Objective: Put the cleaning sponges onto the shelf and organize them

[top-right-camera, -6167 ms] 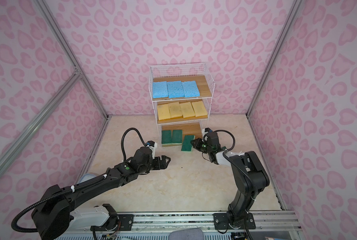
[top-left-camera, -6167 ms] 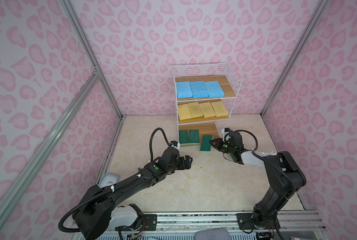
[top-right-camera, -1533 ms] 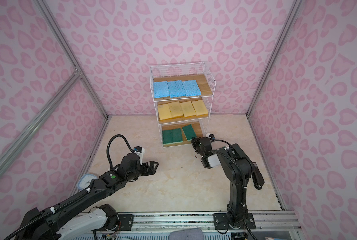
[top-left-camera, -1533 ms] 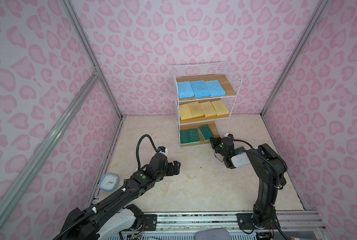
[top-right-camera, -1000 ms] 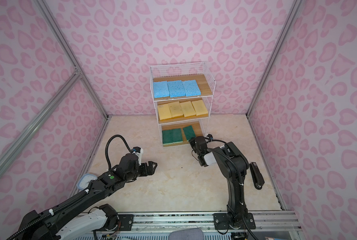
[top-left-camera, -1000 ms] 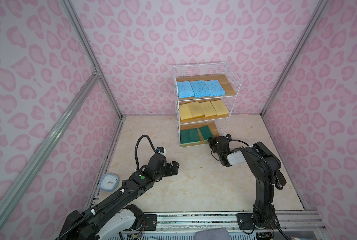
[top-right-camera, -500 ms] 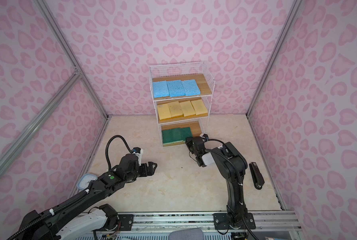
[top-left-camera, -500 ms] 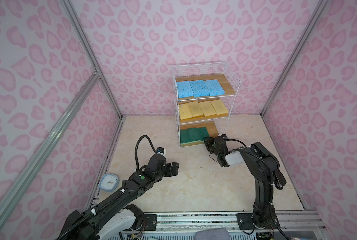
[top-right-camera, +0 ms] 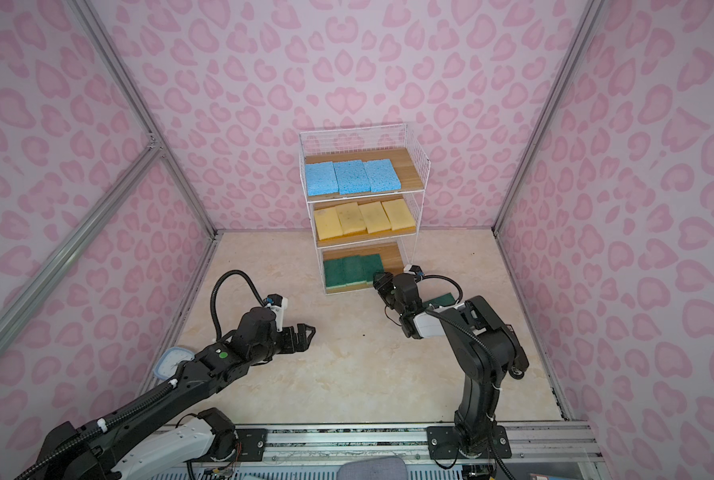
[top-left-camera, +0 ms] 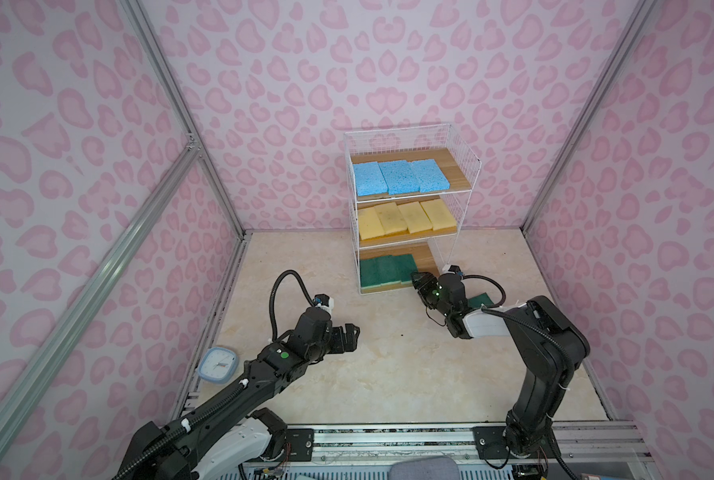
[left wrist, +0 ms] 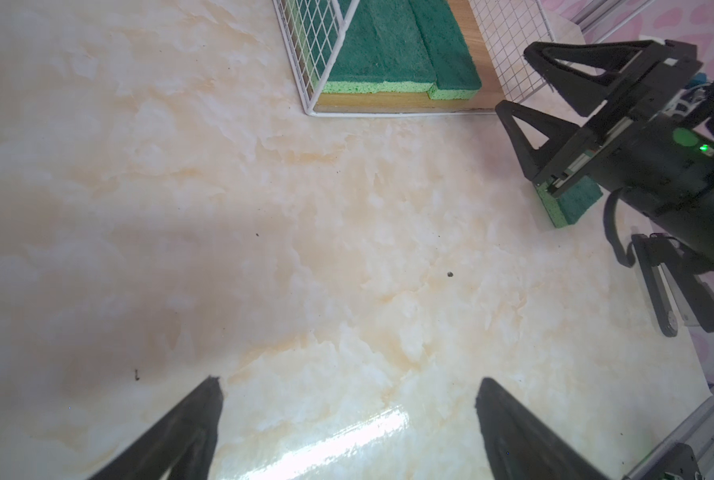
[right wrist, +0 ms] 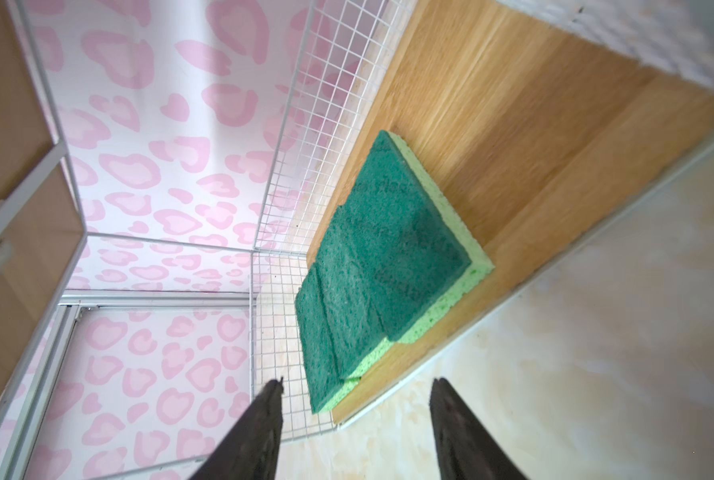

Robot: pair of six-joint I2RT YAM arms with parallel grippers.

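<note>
The right gripper sits open and empty by the shelf, perhaps to grab the floor sponge; the left gripper hangs wide.

A robot lab test cell: pink-patterned wall panels on aluminium framing, floor-level mounting rail.

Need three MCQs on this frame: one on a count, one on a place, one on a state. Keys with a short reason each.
1. Yellow sponges on the shelf: A two, B four, C six.
2. The green sponge off the shelf lies: A on the floor, B atop the shelf, C against a wall.
3. Right gripper: A shut on a sponge, B open and empty, C out of view.
Answers: 1 B, four side by side; 2 A, resting on the floor; 3 B, fingers apart, nothing between.
</note>
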